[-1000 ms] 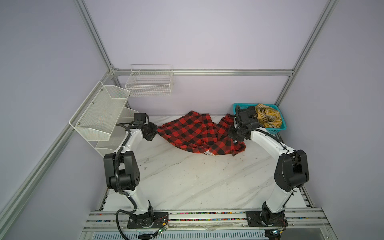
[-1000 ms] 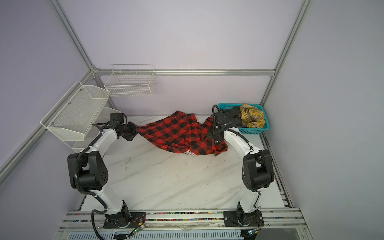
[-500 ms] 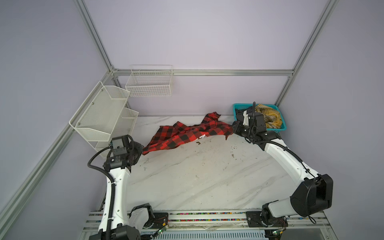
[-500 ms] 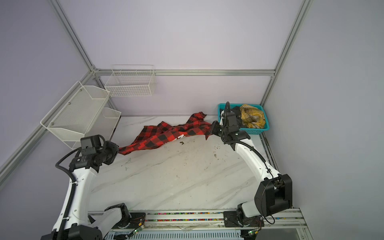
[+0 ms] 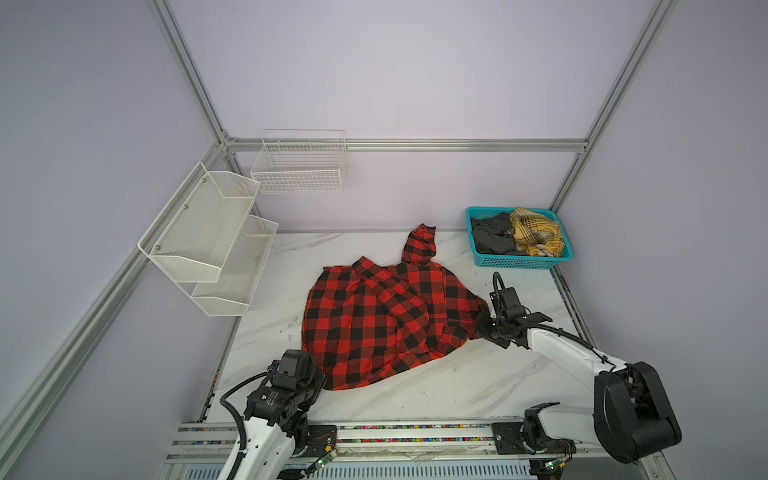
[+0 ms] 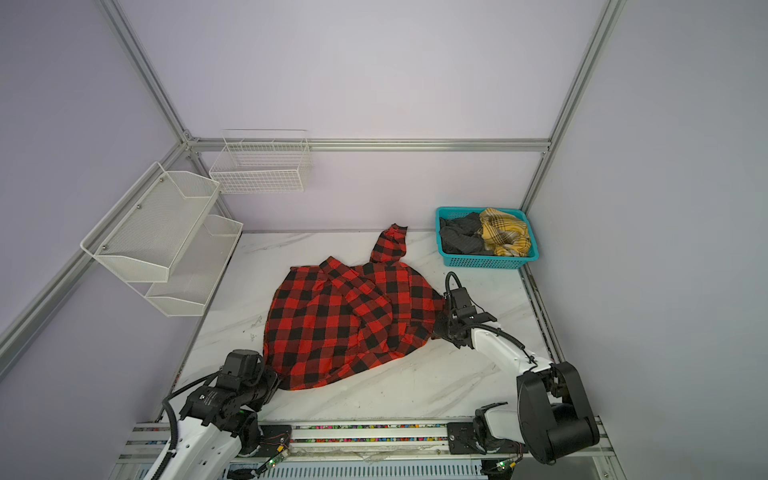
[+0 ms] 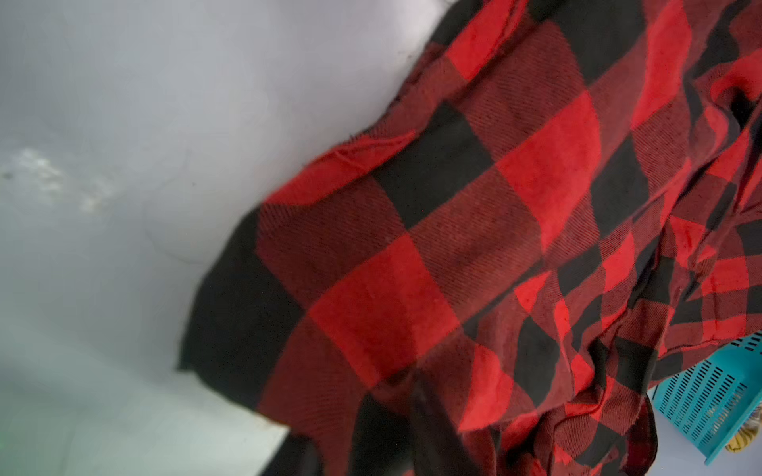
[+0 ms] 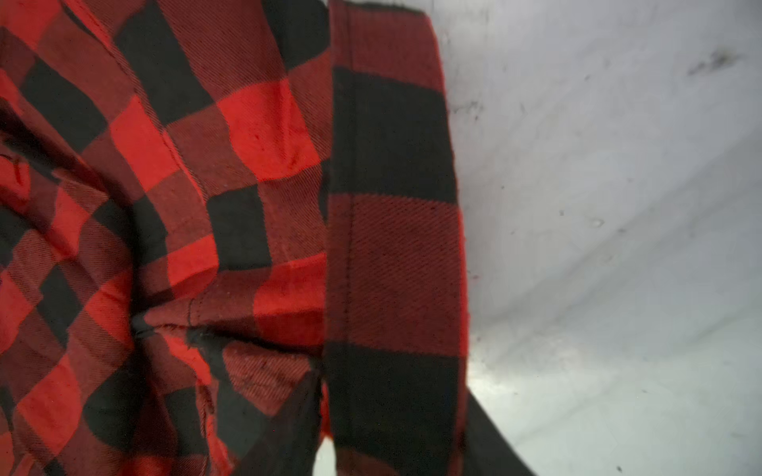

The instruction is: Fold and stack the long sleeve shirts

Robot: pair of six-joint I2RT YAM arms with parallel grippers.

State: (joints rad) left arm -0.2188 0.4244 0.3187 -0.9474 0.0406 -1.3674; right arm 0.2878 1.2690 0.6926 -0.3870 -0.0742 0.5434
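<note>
Subject: red-and-black flannel shirt (image 5: 374, 320). It lies on the marble table (image 5: 436, 399), roughly central, spread out but rumpled. A raised ridge of cloth runs diagonally across the body, and the near hem is uneven. One sleeve (image 5: 419, 245) stretches towards the far edge, ending just left of the teal basket (image 5: 523, 262). The second sleeve is not separately visible and is presumably bunched in the body.

Left gripper (image 5: 319, 381): at the shirt's near left corner, touching or just over the hem. Its jaws are hidden under the wrist in both top views, and its wrist view shows cloth, bare table and a corner of the teal basket. It is about a third open. I cannot tell whether it has hold of the cloth.

Right gripper (image 6: 439, 329): at the shirt's right edge. In the right wrist view the dark fingers (image 8: 492, 430) appear to stand apart with the front band of the shirt between them. The gripper is open, so the band is not pinched but merely lying there.

Progress: early. The shirt is laid out but not smoothed, and no fold is made. No stack exists anywhere on the table. The basket, at the far right, holds a yellow plaid garment (image 5: 537, 236) and a dark garment (image 5: 492, 240), both untouched.

Outstanding, in my judgement: flatten this shirt, bring the sleeves in, fold it and set it down. The basket's garments then need the same.
</note>
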